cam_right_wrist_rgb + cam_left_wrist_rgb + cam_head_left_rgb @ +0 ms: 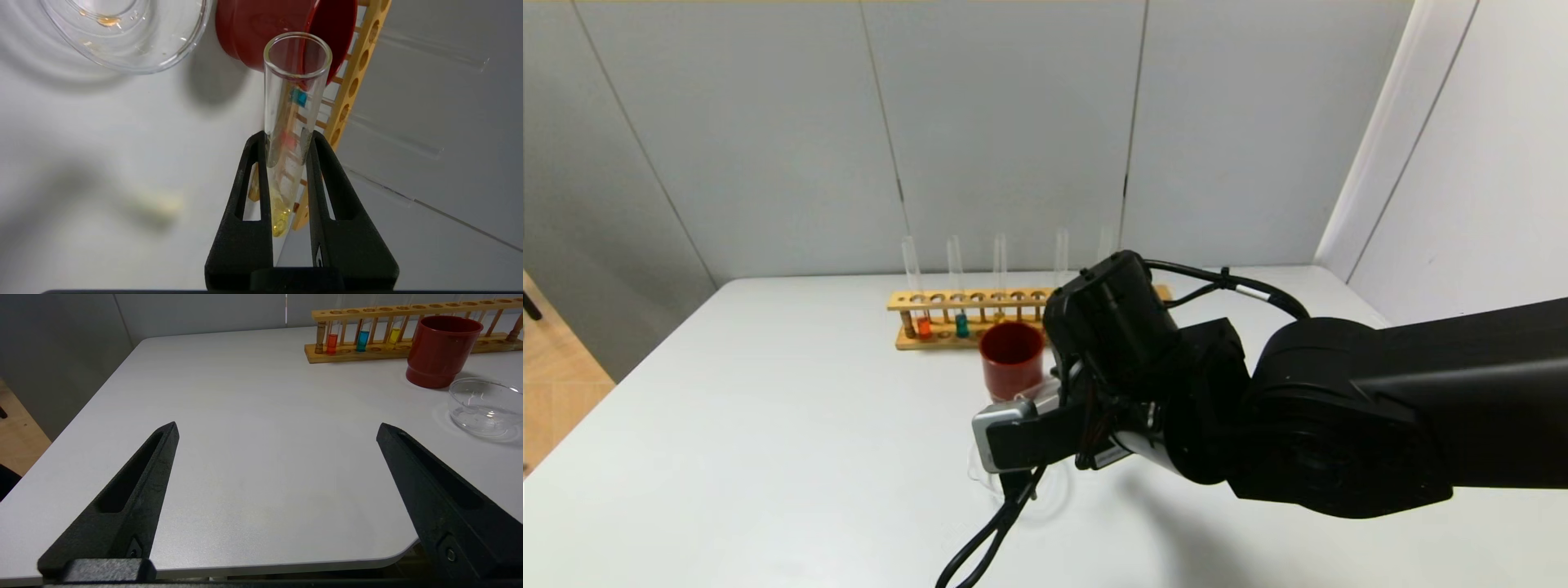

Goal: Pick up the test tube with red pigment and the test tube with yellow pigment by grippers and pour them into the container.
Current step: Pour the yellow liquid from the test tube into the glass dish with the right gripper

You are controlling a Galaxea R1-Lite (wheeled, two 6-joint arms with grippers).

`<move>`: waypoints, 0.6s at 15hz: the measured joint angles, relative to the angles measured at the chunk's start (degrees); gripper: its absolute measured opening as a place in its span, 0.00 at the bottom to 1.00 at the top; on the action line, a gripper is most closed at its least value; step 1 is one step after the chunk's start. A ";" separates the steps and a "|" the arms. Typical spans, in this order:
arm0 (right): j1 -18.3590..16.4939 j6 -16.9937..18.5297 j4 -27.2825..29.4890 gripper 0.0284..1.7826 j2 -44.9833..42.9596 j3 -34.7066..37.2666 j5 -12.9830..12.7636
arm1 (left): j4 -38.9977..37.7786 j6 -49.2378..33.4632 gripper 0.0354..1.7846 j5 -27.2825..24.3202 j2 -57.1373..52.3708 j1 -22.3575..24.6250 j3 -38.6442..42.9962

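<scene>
My right gripper [286, 136] is shut on the test tube with yellow pigment [296, 81], a clear glass tube with a little yellow liquid at its round bottom. Its open mouth points toward the dark red cup. In the head view the right gripper [1054, 408] hangs over the container [1058, 490] and hides most of it. The container [122, 36] is a low clear glass dish holding a few orange drops. It also shows in the left wrist view [482, 406]. My left gripper [278, 425] is open and empty above the table's front left part.
A wooden rack [947, 300] at the back holds tubes with orange-red [331, 343], teal [362, 339] and yellow [394, 335] liquid, plus clear ones. I cannot tell whether the orange-red one is the red pigment tube. A dark red cup [1011, 359] stands before the rack, beside the container.
</scene>
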 joint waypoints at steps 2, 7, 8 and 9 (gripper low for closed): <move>0.37 -0.76 0.20 0.14 0.28 0.50 -1.45 | 0.00 0.00 0.96 0.00 0.00 0.02 0.00; 0.87 -2.35 0.40 0.14 0.63 0.96 -2.47 | 0.02 0.00 0.96 0.00 0.00 -0.02 0.00; 0.95 -2.73 0.41 0.14 0.78 0.91 -3.19 | 0.00 0.02 0.96 0.00 0.00 0.00 0.00; 1.28 -2.82 0.38 0.14 0.98 0.83 -3.91 | 0.02 0.00 0.96 0.00 0.00 0.02 0.00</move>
